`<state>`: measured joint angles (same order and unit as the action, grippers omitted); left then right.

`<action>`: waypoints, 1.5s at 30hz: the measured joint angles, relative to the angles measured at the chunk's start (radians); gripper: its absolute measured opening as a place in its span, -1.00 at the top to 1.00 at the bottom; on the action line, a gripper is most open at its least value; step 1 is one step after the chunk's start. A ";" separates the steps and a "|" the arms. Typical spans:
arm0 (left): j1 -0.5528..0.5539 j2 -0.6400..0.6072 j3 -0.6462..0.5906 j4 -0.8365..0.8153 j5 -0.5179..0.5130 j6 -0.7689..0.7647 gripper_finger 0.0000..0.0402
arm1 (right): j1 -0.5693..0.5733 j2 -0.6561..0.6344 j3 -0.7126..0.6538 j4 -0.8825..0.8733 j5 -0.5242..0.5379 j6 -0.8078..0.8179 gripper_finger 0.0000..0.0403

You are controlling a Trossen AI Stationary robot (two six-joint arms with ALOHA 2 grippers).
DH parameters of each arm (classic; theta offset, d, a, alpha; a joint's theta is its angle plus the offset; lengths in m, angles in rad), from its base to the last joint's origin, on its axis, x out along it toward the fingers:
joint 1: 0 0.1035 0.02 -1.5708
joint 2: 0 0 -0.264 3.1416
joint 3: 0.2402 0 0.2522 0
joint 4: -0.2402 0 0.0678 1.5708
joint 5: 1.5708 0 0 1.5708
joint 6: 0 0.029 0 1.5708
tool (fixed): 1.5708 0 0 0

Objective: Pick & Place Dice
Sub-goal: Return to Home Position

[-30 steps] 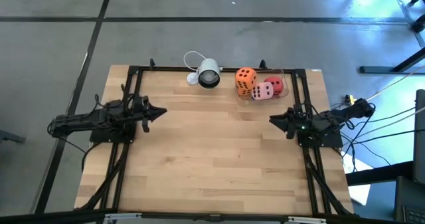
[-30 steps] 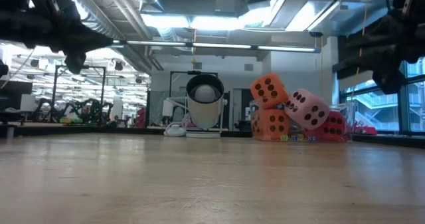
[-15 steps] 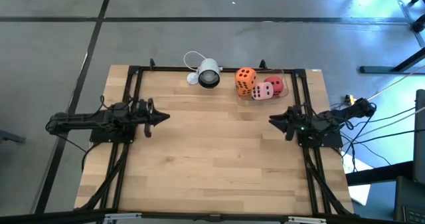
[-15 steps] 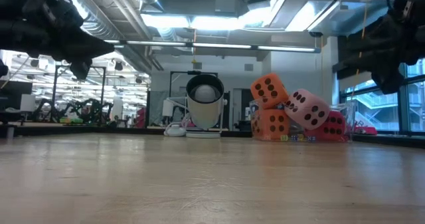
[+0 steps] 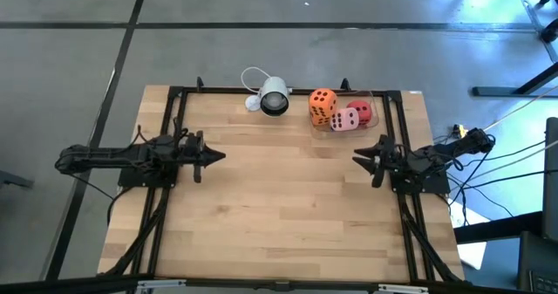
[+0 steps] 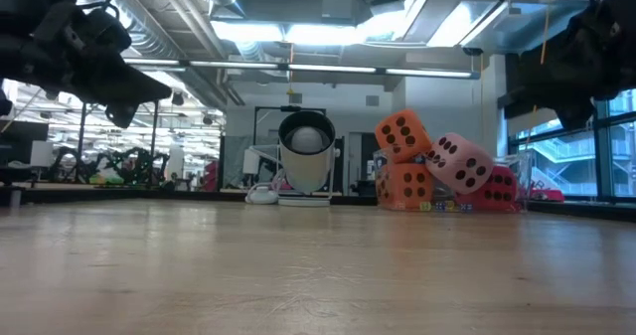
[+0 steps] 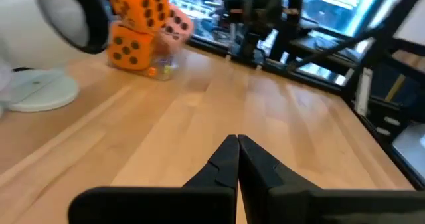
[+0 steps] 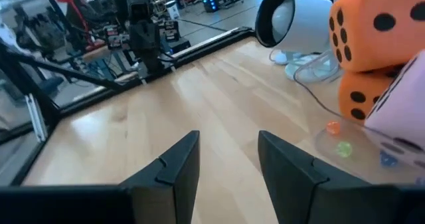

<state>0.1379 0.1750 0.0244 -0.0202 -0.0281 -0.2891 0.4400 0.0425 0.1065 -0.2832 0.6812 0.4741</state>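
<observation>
The dice are piled at the table's far right in a shallow clear tray [image 5: 382,102]. One orange die [image 6: 402,134] sits tilted on top of another orange die [image 6: 402,186]. A pink die [image 6: 459,163] leans between them and a red die [image 6: 497,188]. From above I see the top orange die [image 5: 322,105], the pink die [image 5: 345,119] and the red die [image 5: 361,112]. My left gripper [image 5: 220,156] hangs shut above the table's left side, far from the dice. My right gripper [image 5: 359,159] hovers open just near of the tray, with nothing between its fingers [image 8: 179,161].
A white round lamp [image 5: 274,97] with its cord stands on a base at the far edge, left of the dice. Black frame rails [image 5: 174,119] run along the table's left, right and far sides. Bare wood [image 5: 288,189] lies between the two grippers.
My left gripper has sunk lower and drifted a little toward the table's middle, rolling slightly, and has stayed shut. My right gripper has rolled about its own pointing line without leaving its place. The dice have not moved.
</observation>
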 joint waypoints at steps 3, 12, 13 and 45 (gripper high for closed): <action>0.001 0.014 -0.001 0.022 -0.067 -0.012 0.98 | 0.000 0.000 0.000 0.000 0.009 -0.051 0.24; 0.001 0.015 -0.002 0.051 -0.107 0.202 0.98 | 0.000 0.000 0.000 0.000 0.011 -0.092 0.24; 0.001 0.015 -0.002 0.053 -0.107 0.204 0.98 | 0.000 0.000 0.000 0.000 0.011 -0.094 0.24; 0.001 0.015 -0.002 0.072 -0.103 0.198 0.98 | 0.000 0.000 0.000 0.000 0.010 -0.092 0.24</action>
<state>0.1390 0.1898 0.0223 0.0521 -0.1307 -0.0906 0.4397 0.0425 0.1065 -0.2832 0.6911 0.3824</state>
